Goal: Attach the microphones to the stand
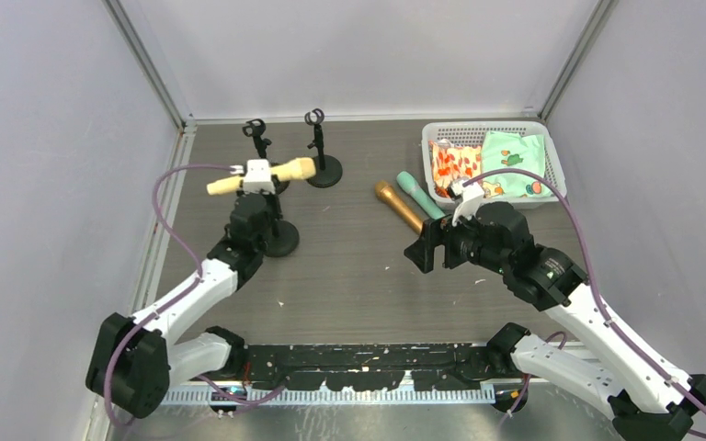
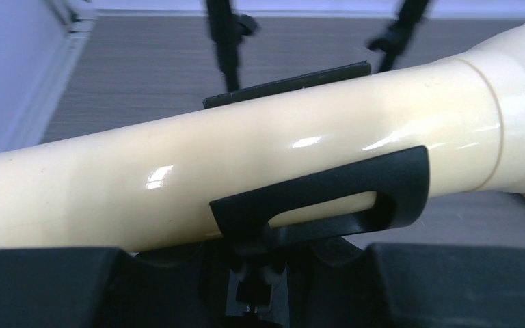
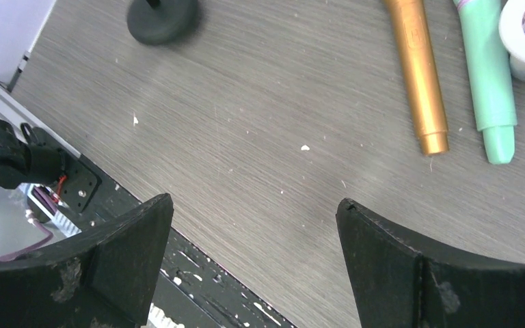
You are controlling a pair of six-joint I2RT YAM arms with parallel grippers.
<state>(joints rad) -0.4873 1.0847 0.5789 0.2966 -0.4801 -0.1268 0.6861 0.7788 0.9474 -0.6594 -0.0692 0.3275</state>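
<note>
**Desk:** At the table's left, where is the cream-yellow microphone?

**Photographer:** Level above the wood-grain top, wall near its left, black stands just behind. The left gripper clamps a black stand just below the clip holding its glossy barrel.

**Desk:** Right side?

**Photographer:** The right gripper gapes empty over bare table. The golden-brown microphone and mint-green microphone lie together beside a white basket.

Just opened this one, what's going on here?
The left end effector is shut on a black stand that holds the cream-yellow microphone sideways at its clip, which partly wraps its handle; whether it is fully seated is unclear. The right end effector hangs open above the table, holding nothing. The golden-brown microphone and mint-green microphone lie side by side beside the white basket, not yet on stands.
</note>
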